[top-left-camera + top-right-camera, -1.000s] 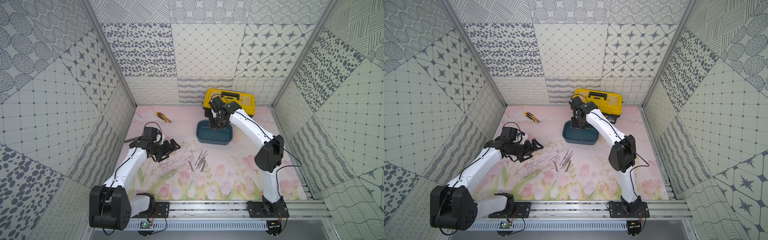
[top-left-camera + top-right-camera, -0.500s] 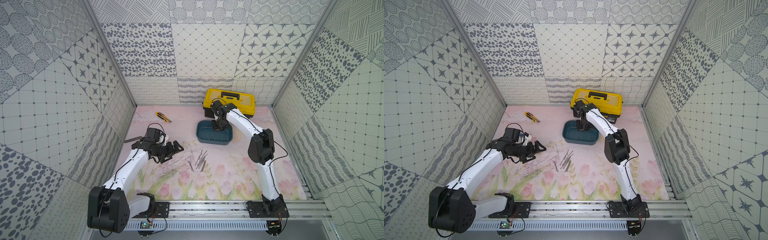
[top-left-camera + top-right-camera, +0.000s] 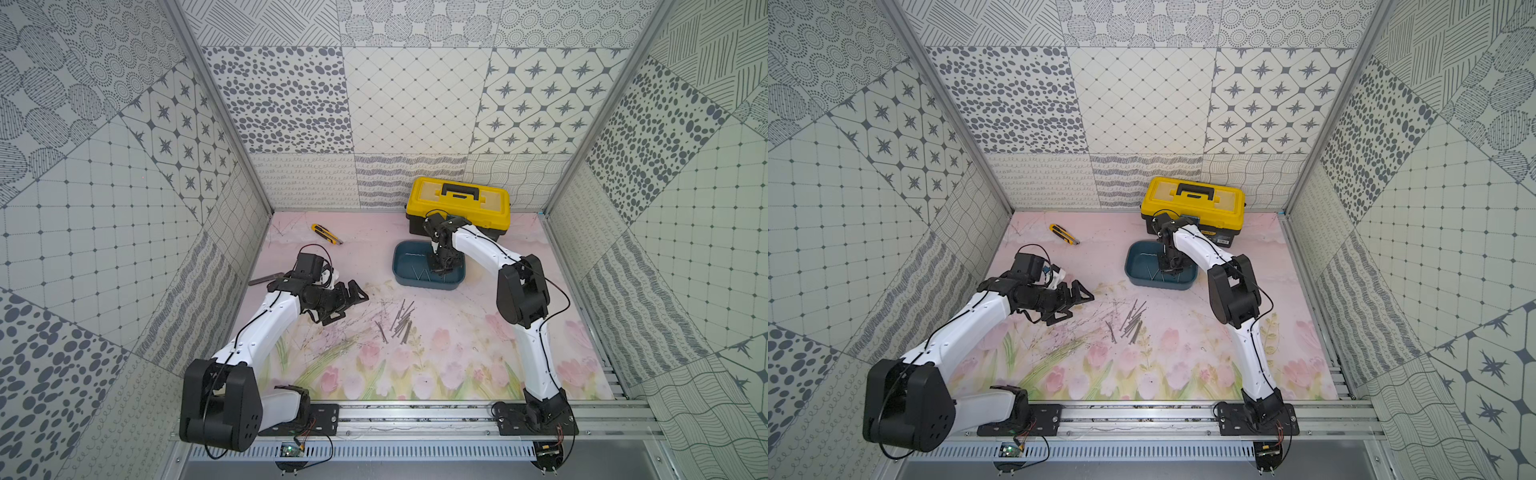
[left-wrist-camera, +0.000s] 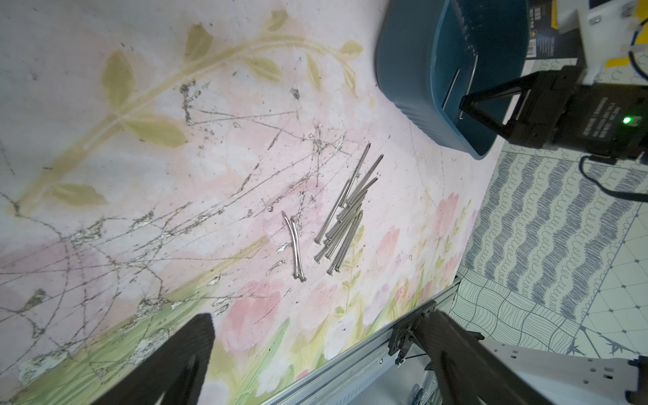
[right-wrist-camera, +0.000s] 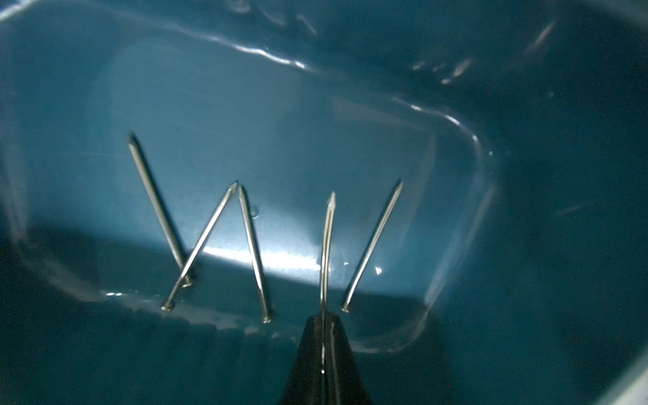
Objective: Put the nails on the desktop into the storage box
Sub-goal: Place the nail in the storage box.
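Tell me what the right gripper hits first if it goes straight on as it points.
Probably the storage box floor; the nail pinched in the right gripper sticks out ahead and would touch first. Depth unclear.

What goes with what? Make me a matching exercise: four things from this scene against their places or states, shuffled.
1 left gripper
2 right gripper
3 box cutter
4 toolbox

A against the back wall
B shut on a nail inside the blue box
C open above the table
D flat on the table, back left

Pairs: 1-C, 2-B, 3-D, 4-A
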